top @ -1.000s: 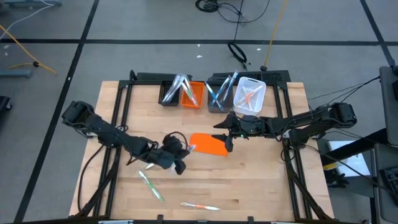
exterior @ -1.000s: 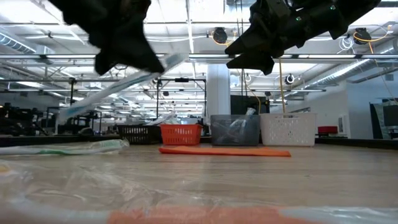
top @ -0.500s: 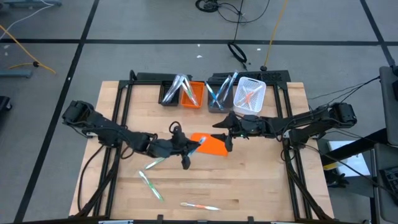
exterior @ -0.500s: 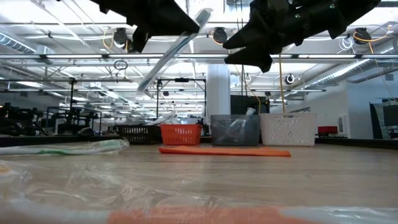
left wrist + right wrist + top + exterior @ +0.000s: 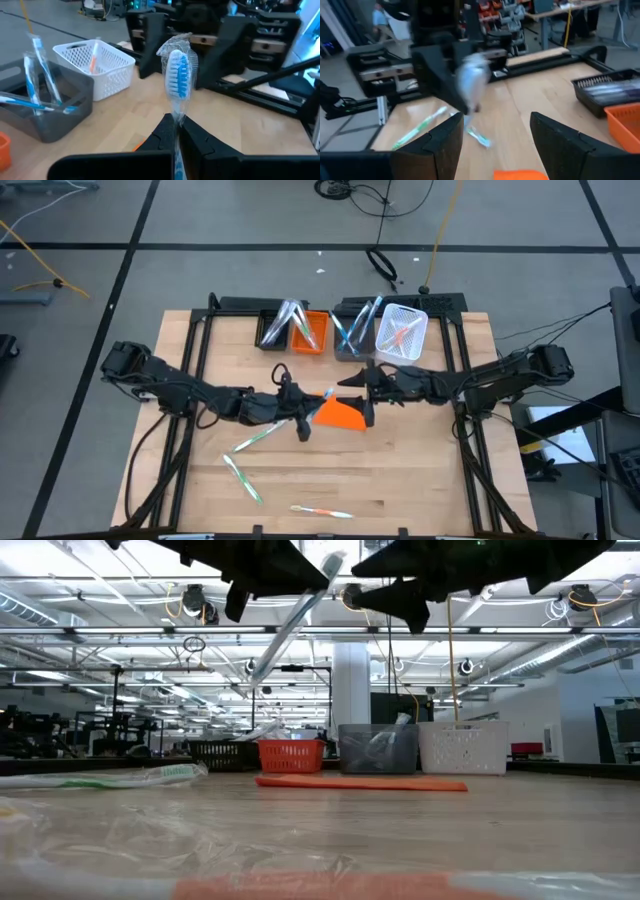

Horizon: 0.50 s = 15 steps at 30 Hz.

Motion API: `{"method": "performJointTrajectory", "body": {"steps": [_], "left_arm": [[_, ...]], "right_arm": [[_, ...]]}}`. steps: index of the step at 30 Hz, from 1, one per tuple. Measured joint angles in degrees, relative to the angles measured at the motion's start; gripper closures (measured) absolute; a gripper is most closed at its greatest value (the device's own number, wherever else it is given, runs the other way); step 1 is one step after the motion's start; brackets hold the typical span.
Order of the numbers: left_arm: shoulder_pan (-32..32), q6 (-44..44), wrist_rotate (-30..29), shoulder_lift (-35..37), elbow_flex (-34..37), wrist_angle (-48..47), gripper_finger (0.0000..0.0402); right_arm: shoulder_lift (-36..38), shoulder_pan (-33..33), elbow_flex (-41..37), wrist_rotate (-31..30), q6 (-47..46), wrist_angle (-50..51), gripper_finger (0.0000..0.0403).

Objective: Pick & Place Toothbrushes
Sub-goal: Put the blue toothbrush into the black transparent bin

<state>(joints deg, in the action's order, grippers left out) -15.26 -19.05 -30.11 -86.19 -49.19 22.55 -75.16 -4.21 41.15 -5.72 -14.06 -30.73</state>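
A toothbrush [image 5: 178,75] with blue bristles, in a clear wrapper, is lifted above the table with my left gripper [image 5: 302,416] shut on it, beside the flat orange sheet [image 5: 343,416]. My right gripper [image 5: 358,397] faces it from the right, open with nothing between its fingers. In the right wrist view the held toothbrush [image 5: 471,80] shows blurred ahead of the open fingers [image 5: 435,145]. A green toothbrush [image 5: 243,478] and an orange-red one [image 5: 320,511] lie flat on the near part of the table. My left gripper pinches the wrapped toothbrush between its two fingers just below the head [image 5: 175,114], and the bristled end sticks out past the fingertips. The fingers come about level from the table's left. The toothbrush is lifted clear, its long handle [image 5: 250,440] slanting down toward the near left.
Along the far edge stand a black bin [image 5: 275,328], an orange bin [image 5: 312,333], a grey bin [image 5: 353,332] and a white basket [image 5: 402,335], each with toothbrushes in it. A dark frame [image 5: 200,320] runs around the table.
My left gripper has risen and gone toward the table's right and far side, up to the orange sheet and the right gripper, tipping up and rolling. The held toothbrush has swung with it, head higher and handle trailing lower. My right gripper has tipped up to level.
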Motion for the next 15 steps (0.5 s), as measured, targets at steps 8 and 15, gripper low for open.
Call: {"method": "performJointTrajectory", "body": {"steps": [8, 15], "left_arm": [[0.6, 1.5, 0.0, 0.0, 0.0, 3.9, 0.0396], [0.6, 2.4, 0.0, -0.1, 0.0, 5.0, 0.0397]], "right_arm": [[0.0, -0.8, 0.0, -0.1, 0.8, -4.1, 0.0181], [-2.3, -1.0, 0.0, 0.0, 0.3, -10.3, 0.0181]]}}
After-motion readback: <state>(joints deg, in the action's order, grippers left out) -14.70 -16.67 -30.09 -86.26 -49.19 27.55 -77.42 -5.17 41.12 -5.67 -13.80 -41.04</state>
